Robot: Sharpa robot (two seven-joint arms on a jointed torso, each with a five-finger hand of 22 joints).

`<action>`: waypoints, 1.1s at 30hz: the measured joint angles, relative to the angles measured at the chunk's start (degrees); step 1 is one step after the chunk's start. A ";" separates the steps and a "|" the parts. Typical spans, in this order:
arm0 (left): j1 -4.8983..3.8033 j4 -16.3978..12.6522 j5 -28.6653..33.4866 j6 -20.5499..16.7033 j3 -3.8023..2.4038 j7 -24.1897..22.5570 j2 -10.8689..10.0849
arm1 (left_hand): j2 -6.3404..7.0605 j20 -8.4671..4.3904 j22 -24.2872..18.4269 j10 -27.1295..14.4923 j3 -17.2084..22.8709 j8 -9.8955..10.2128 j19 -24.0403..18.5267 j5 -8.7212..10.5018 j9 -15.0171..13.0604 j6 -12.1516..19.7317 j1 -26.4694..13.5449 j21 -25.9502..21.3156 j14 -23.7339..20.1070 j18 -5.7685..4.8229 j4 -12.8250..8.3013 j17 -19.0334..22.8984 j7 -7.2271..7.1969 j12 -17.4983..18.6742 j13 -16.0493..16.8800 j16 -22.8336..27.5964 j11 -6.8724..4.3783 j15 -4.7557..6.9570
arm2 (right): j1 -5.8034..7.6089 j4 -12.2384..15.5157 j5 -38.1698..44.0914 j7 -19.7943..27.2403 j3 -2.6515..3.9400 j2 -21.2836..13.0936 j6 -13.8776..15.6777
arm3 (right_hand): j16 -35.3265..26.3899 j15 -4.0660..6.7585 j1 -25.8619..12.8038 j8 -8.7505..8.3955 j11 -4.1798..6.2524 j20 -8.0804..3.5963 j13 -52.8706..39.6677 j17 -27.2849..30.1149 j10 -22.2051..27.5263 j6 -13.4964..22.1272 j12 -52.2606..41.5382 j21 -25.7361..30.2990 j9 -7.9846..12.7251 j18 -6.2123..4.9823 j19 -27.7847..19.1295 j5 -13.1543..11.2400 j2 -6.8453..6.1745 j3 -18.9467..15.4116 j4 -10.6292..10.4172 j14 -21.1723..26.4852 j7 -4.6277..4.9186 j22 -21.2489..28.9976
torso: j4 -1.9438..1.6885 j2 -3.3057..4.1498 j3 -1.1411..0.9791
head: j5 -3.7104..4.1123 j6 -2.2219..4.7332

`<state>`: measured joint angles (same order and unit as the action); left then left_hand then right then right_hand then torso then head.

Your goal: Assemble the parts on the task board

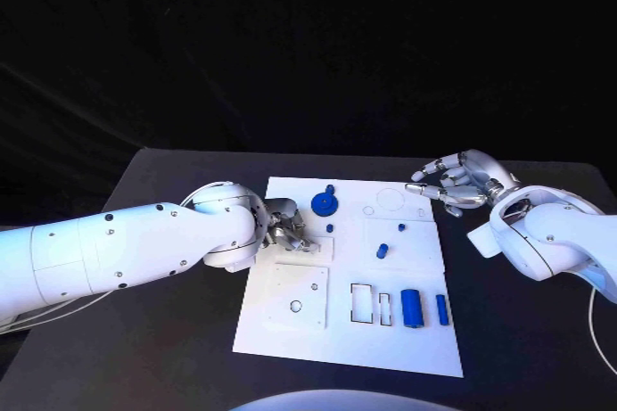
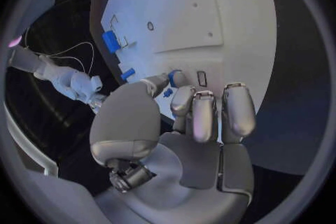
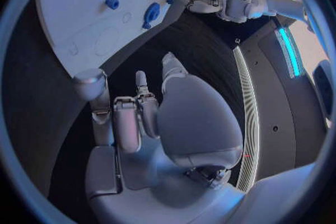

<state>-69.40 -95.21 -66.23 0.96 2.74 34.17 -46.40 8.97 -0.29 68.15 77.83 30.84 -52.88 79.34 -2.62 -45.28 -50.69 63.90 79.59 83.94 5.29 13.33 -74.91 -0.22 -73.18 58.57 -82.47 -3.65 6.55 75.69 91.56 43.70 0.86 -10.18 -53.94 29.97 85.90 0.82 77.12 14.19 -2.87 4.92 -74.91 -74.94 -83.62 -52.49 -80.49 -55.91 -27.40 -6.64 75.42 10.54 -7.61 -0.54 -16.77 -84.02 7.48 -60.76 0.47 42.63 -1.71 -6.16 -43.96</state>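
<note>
Task board (image 1: 386, 340) bears no legible writing; blue parts (image 1: 410, 308) unmarked.

Left hand (image 1: 285, 230) blocks task board (image 1: 386, 349) left edge.

the left arm (image 1: 116, 246) reaches in low and nearly level, its wrist bent so the left robot hand (image 1: 285, 230) points down with fingers (image 2: 203, 115) curled close together; whether they pinch anything cannot be told. the right arm (image 1: 553, 237) bends at its rounded wrist housing, and the right robot hand (image 1: 457, 182) hangs raised, palm inward, fingers (image 3: 126, 123) spread and loosely bent, holding nothing.
</note>
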 measured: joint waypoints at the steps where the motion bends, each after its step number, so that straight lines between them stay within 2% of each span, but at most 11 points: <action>1: -0.01 0.00 0.09 0.05 0.00 -0.01 -0.02 | 0.08 0.00 0.00 0.00 -0.01 0.05 0.00 0.00 0.00 0.00 0.08 0.00 0.00 0.00 0.01 0.00 0.00 0.00 0.00 0.00 0.00 0.00 | 0.00 0.00 0.00 0.00 0.00 0.00 0.00 | 0.00 0.00 0.00 0.00 0.00 0.00 0.00 0.00 0.00 0.00 0.00 0.00 0.00 0.00 0.00 0.00 0.00 0.00 0.00 0.00 0.00 0.00 | 0.00 -0.01 0.00 | 0.00 0.00; 13: 0.03 0.17 1.02 0.70 0.05 0.00 -0.26 | 1.54 0.00 0.20 0.00 -3.52 0.06 0.00 -0.01 0.01 0.00 -0.95 0.00 0.00 0.00 2.57 0.00 0.00 -0.21 0.00 0.00 0.00 0.00 | 0.00 -0.05 -0.01 0.00 0.01 0.07 0.00 | 0.00 0.00 0.00 0.00 0.00 0.00 0.00 0.01 0.00 0.00 0.00 0.00 0.01 0.00 0.00 0.00 0.00 0.00 0.00 0.00 0.00 0.00 | -0.01 -0.01 -0.04 | -0.03 -0.08; 18: 0.05 0.30 1.23 0.79 0.07 0.03 -0.28 | 1.53 0.00 0.22 0.00 -4.53 0.06 0.00 -0.01 0.01 0.00 -0.97 0.00 0.00 0.00 3.27 0.00 0.00 -0.21 0.01 0.00 0.00 0.00 | 0.00 -0.05 -0.01 0.00 0.01 0.07 0.00 | 0.00 0.00 0.00 0.00 0.00 0.00 0.00 0.01 0.00 0.00 0.00 0.00 0.01 0.00 0.00 0.00 0.00 0.00 0.00 0.00 0.00 0.00 | 0.01 -0.01 -0.04 | -0.04 -0.02; 29: 0.09 0.50 1.55 0.70 0.11 0.08 -0.32 | 0.93 0.00 0.21 0.00 -8.18 0.32 0.00 -0.01 0.02 0.00 -4.59 0.00 0.00 0.00 3.40 0.00 0.00 -0.21 -0.07 0.00 0.00 0.00 | 0.00 -0.12 -0.01 0.00 0.01 0.07 0.00 | 0.00 0.00 -0.24 0.00 0.00 0.00 0.00 0.02 0.00 0.00 0.00 0.00 -0.06 0.00 0.00 0.00 0.24 0.00 0.00 0.00 0.00 0.00 | 0.02 0.01 -0.04 | -0.10 0.05; 33: 0.15 0.22 1.91 0.68 -0.25 0.11 -0.57 | 1.09 0.00 0.21 0.00 -9.13 0.32 0.00 -0.01 0.02 0.00 -5.35 0.00 0.00 0.00 3.44 0.00 0.00 -0.21 -0.07 0.00 0.00 0.00 | 0.00 -0.24 -0.01 0.01 0.00 0.11 0.00 | 0.00 0.00 -0.24 0.00 0.00 0.00 0.00 0.02 0.00 0.00 0.00 0.00 -0.06 0.00 0.00 0.00 0.24 0.00 0.00 0.00 0.00 0.00 | 0.02 0.02 -0.04 | -0.10 0.13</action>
<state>-69.26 -94.99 -64.32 1.64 2.48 34.28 -46.97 10.06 -0.29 68.36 77.83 21.71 -52.56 79.34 -2.63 -45.26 -50.68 58.55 79.59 83.94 5.29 16.77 -74.90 -0.23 -73.39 58.50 -82.47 -3.65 6.55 75.68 91.32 43.68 0.87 -10.19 -53.83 29.98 85.90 0.82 76.89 14.19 -2.87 4.92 -74.91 -74.92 -83.62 -52.49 -80.49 -55.91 -27.45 -6.63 75.42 10.54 -7.37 -0.53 -16.76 -84.02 7.48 -60.76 0.49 42.64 -1.75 -6.26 -43.83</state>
